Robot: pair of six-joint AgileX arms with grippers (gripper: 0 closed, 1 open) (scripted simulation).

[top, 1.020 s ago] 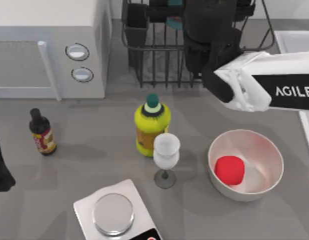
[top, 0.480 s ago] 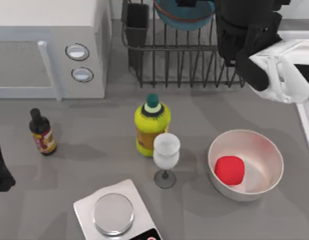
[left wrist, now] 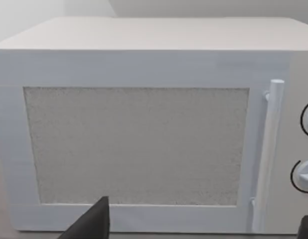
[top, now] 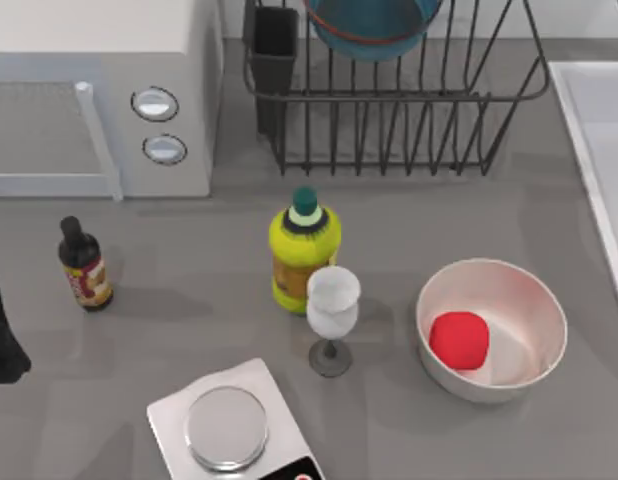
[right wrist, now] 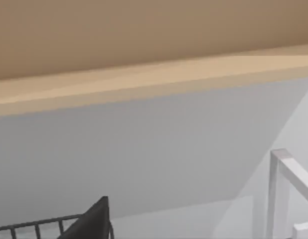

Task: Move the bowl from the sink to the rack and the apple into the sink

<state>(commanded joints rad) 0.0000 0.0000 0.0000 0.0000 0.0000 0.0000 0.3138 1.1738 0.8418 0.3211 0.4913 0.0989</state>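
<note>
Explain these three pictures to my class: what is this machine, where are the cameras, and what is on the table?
This is a simulated robot: two arms, each ending in a two-finger end effector. One picture looks down from above; two come from wrist cameras. On the table: a white box-shaped microwave, a black wire dish rack holding a teal-blue round bowl, a pale rectangular sink, a small dark sauce bottle, a yellow-green bottle, a clear stemmed glass, a white kitchen scale, and a plain white bowl with a bright-red apple inside. The left end effector, open and empty, faces the microwave; the right wrist camera faces a wall.
</note>
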